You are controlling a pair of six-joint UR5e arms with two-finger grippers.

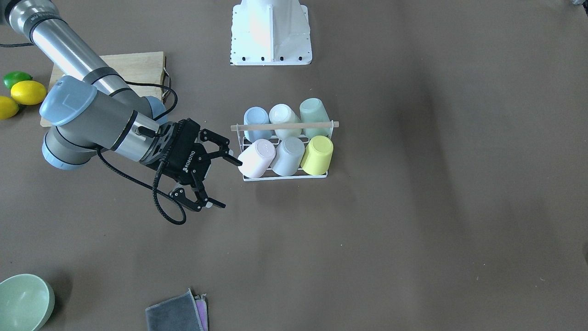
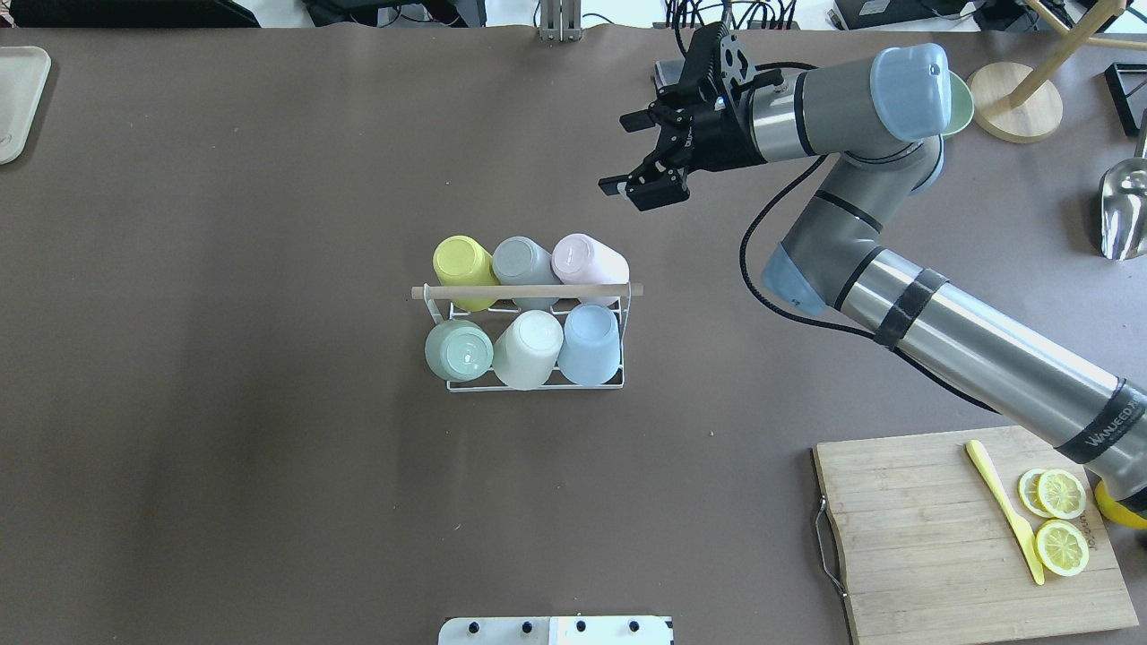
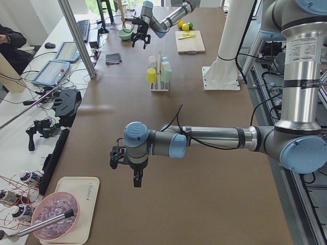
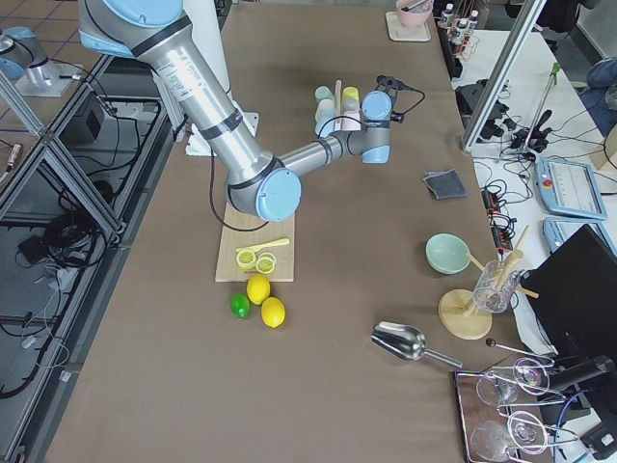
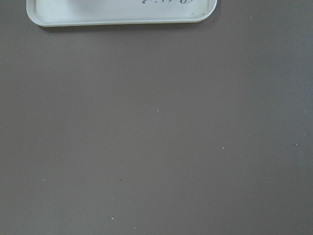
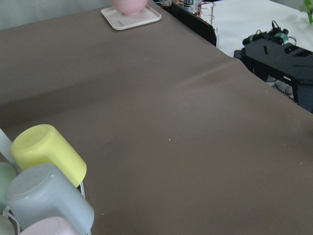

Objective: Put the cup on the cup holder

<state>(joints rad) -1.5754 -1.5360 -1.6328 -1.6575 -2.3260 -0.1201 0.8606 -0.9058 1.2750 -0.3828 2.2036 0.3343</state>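
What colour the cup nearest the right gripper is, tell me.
That cup is pale pink; the exterior front-facing view shows it best.

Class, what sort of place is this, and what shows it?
Most likely a robotics lab staged as a kitchen: the right gripper hangs open beside a cup holder full of cups, a cutting board carries lemon slices, and control tablets sit alongside.

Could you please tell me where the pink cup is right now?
In the overhead view, the pink cup sits on the cup holder, far row, right end, beside the grey cup.
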